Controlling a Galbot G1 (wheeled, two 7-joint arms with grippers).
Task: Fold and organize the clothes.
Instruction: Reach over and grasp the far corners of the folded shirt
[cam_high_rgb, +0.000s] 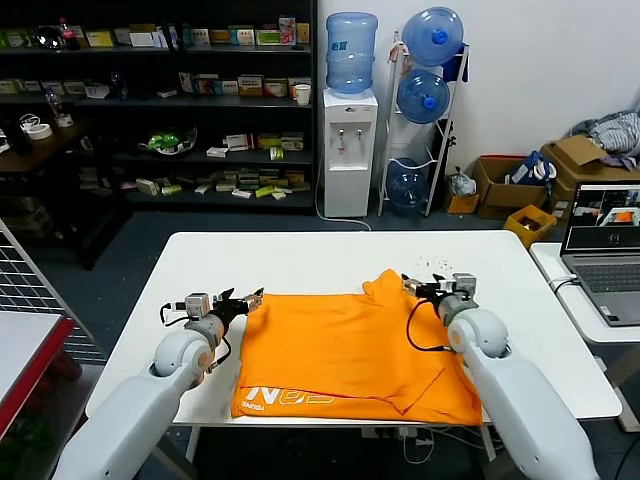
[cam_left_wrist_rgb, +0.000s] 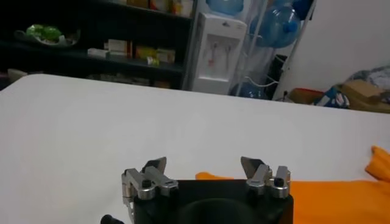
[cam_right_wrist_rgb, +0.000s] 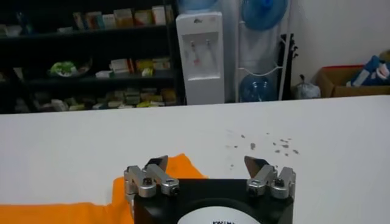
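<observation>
One bright orange cotton T-shirt with white block lettering lies partly folded on the white rectangular table in front of you. Your left gripper is at the shirt's far left corner, with its jaws wide apart and holding nothing. Your right gripper is at the raised orange sleeve, also spread open and empty. Small dark specks lie on the table beyond it.

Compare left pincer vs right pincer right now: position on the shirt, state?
Left pincer sits at the orange T-shirt's far left corner; right pincer sits at the raised far right corner. Left is over the flat edge, right beside bunched cloth. Both are open, holding nothing, low over the white table.
</observation>
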